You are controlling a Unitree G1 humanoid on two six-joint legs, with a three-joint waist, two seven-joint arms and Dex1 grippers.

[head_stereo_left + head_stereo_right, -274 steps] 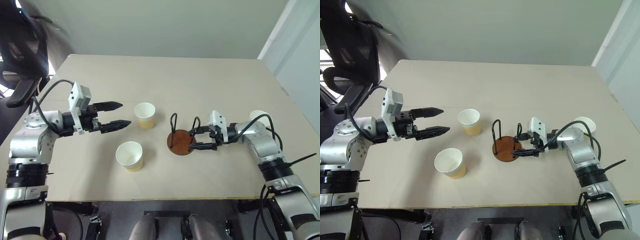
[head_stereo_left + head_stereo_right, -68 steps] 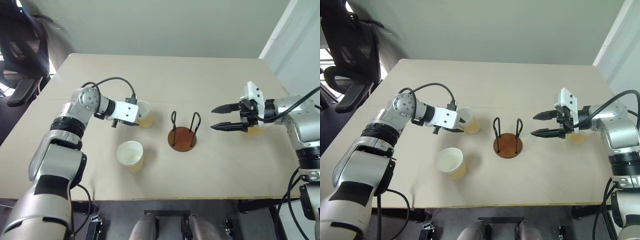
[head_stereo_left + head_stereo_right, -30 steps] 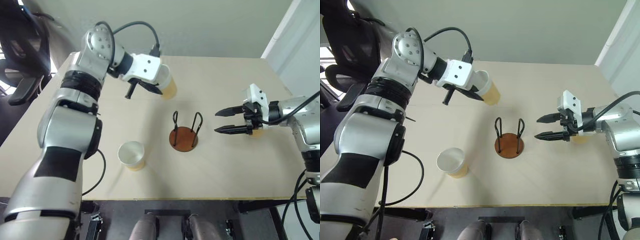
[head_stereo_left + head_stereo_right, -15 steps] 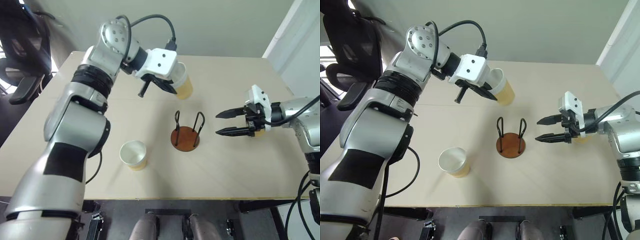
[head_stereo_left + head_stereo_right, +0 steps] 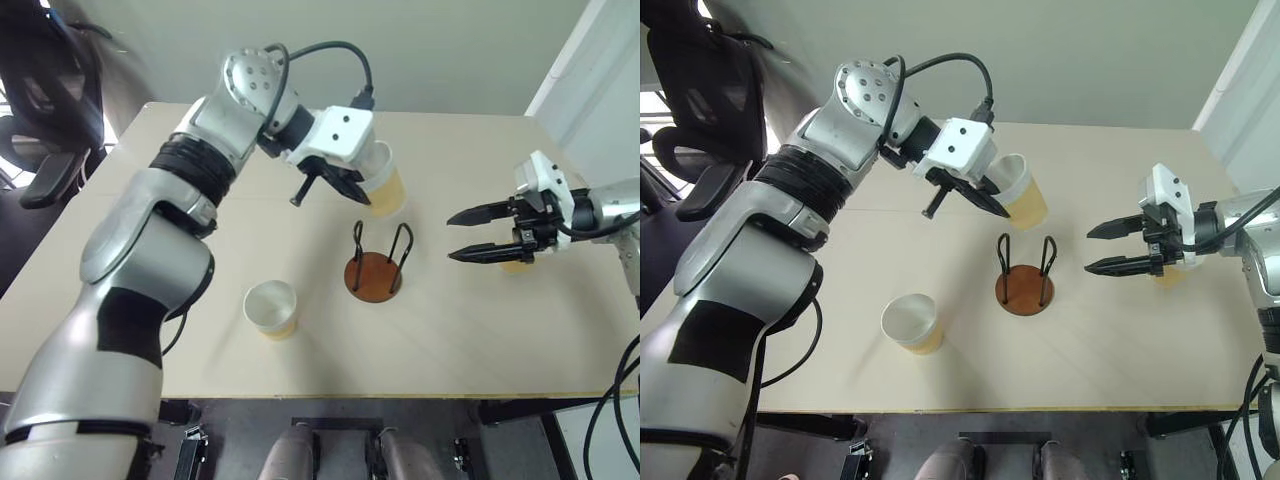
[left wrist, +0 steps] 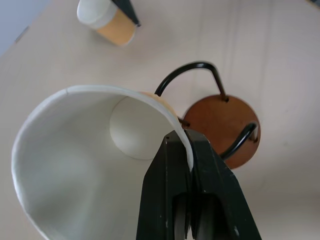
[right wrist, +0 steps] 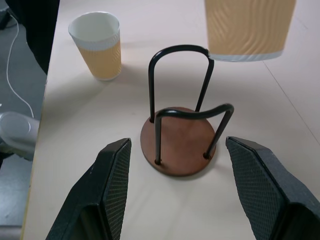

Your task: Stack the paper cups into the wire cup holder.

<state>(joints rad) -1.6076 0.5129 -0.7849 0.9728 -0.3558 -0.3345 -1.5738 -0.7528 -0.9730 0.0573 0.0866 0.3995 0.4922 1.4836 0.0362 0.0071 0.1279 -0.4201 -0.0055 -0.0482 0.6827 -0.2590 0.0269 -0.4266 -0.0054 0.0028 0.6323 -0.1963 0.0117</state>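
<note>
- Head views: the left gripper [image 5: 992,205] pinches the rim of a tapered paper cup with a white rim and tan body [image 5: 1024,202], held tilted in the air above the wire cup holder, a reddish-brown disc with black wire loops [image 5: 1025,285], near the middle of the beige table [image 5: 1120,350]; a second cup [image 5: 912,324] stands toward the near edge, a third [image 5: 516,262] behind the right gripper [image 5: 1103,247], whose fingers are spread wide and empty
- Left wrist view: both fingers clamp one thin wall, which bends inward; it looks light, soft and easily crushed, so a gentle rim hold seems right
- Right wrist view: the holder stands upright; its base looks light enough to slide
</note>
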